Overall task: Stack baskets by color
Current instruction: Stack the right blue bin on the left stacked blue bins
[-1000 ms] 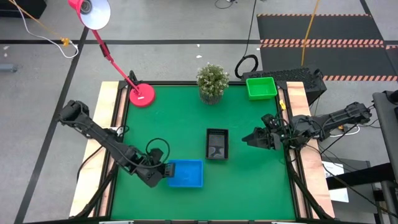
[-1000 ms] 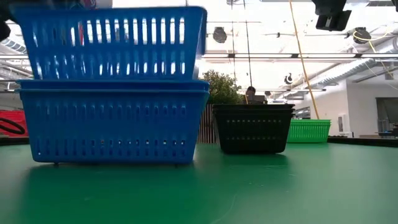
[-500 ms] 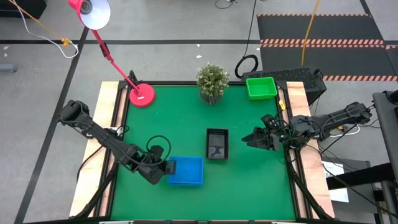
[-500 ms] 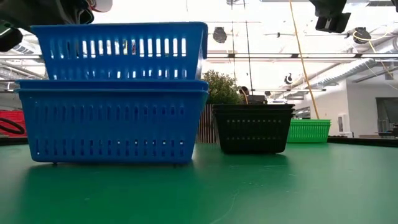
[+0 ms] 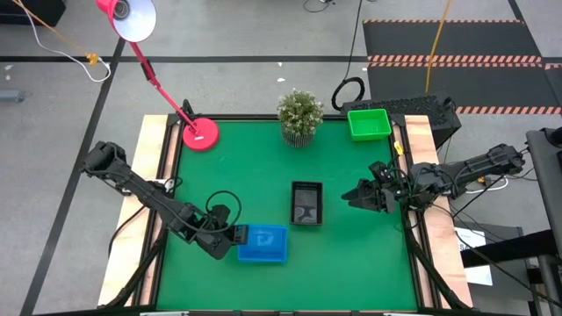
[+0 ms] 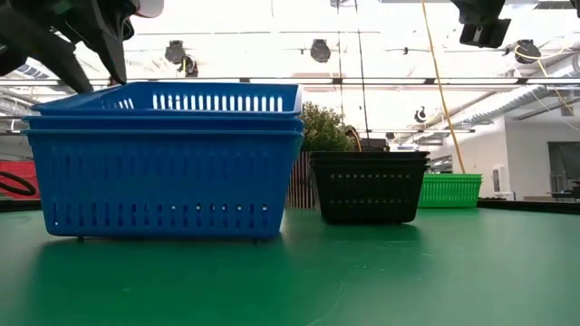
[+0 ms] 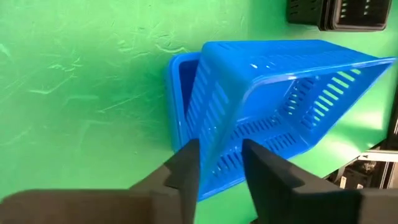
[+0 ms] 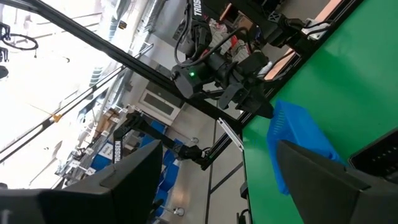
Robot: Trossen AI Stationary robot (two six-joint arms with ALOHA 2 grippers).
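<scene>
Blue baskets (image 5: 262, 244) sit nested at lower left of the green table (image 5: 351, 263).
Left gripper (image 5: 237, 235) straddles the upper basket's wall, fingers slightly parted; right gripper (image 5: 349, 197) hangs wide open at right.

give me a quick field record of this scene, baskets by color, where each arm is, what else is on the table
blue baskets: upper blue basket nested in lower blue basket, near table front
black baskets: black stack at table centre
green baskets: green stack at far right corner
left gripper: left gripper at the upper blue basket's rim, fingers either side of its wall, apart from it
right gripper: right gripper open, hovering right of the black stack, holding nothing
other items: red lamp base, potted plant at far edge
</scene>
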